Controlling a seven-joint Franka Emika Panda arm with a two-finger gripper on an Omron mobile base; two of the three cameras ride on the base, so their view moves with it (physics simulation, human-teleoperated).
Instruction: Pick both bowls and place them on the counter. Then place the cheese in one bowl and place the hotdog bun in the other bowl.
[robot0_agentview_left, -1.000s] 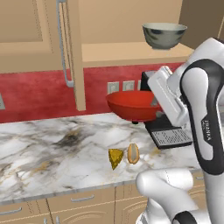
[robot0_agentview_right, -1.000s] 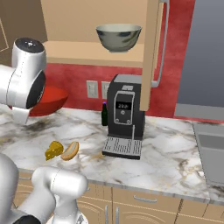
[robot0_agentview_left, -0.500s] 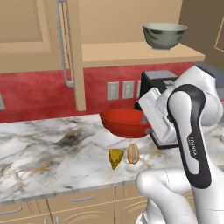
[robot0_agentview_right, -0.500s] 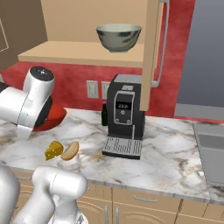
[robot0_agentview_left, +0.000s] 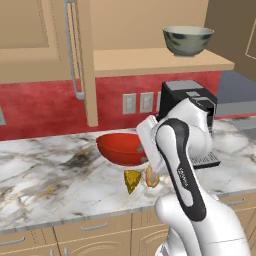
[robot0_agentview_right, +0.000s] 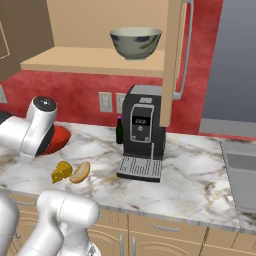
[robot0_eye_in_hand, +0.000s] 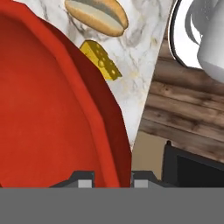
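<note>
Left base view, listed outward from the black coffee machine (robot0_agentview_left: 187, 107): wide, shallow, glossy red bowl (robot0_agentview_left: 120, 148) above the veined white marble counter (robot0_agentview_left: 45, 180) to the machine's left, its rim clamped in the two-finger gripper (robot0_eye_in_hand: 113, 179); small yellow-orange cheese wedge (robot0_agentview_left: 132, 180) in front of that bowl; oval tan hotdog bun (robot0_agentview_left: 151, 177) just beside the wedge; deep grey-green bowl (robot0_agentview_left: 188, 40) on the tan wooden shelf (robot0_agentview_left: 155, 62) above the machine.

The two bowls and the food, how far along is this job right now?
Nothing looks finished. In hand: the gripper pinches the red bowl by its rim, low at the counter. Left: the grey-green bowl on the shelf, then the cheese and bun, both lying on the marble.
</note>
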